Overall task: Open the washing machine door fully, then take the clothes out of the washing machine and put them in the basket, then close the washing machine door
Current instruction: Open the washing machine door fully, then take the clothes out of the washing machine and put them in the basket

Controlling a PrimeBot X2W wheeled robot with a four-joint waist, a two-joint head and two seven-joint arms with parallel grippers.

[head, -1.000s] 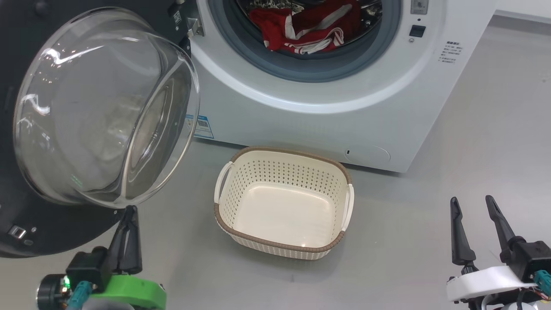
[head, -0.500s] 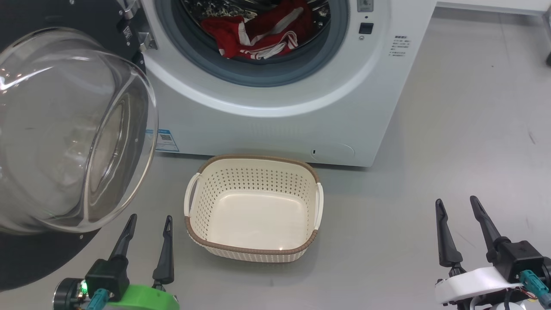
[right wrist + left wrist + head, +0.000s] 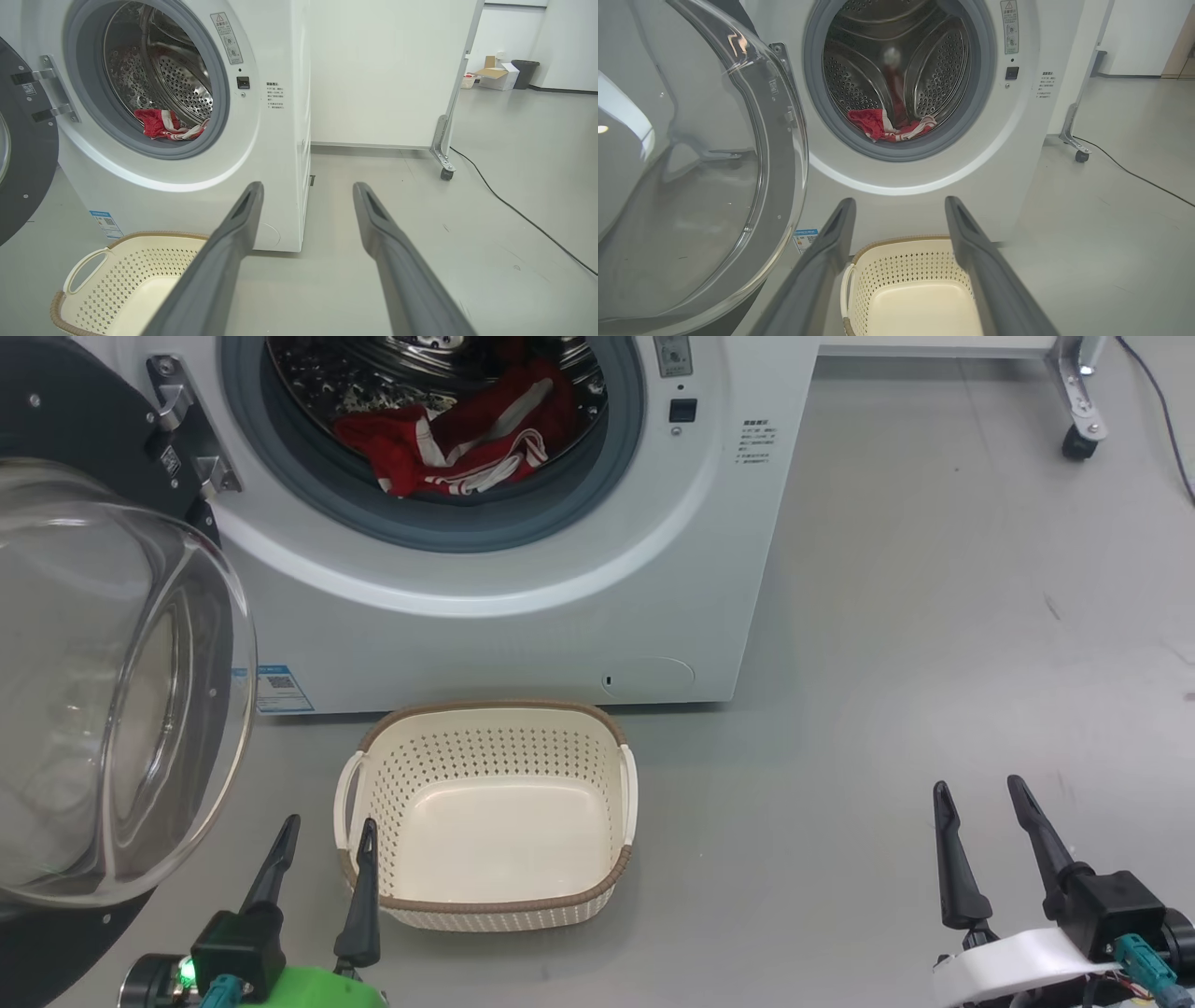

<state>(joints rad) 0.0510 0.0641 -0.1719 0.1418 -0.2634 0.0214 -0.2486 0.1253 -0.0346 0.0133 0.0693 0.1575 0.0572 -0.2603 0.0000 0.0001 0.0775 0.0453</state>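
The white washing machine [image 3: 523, 616] stands ahead with its washing machine door [image 3: 93, 691] swung open to the left, glass bowl bulging toward me. Red and white clothes [image 3: 448, 448] lie at the front of the steel drum, also seen as clothes [image 3: 887, 128] and clothes [image 3: 163, 126]. The cream basket [image 3: 485, 707] sits empty on the floor below the opening. My left gripper [image 3: 329, 823] is open and empty, by the basket's near left corner and just right of the door. My right gripper [image 3: 976, 786] is open and empty over bare floor, well right of the basket.
A metal frame leg on a caster [image 3: 1074, 439] stands at the far right beside the machine, with a black cable [image 3: 1158, 411] trailing across the grey floor. A cardboard box [image 3: 500, 77] and a dark bin sit far off by the wall.
My left gripper went from shut just under the door's glass bowl to open, and now sits by the basket. The head camera has turned, shifting the whole scene leftward.
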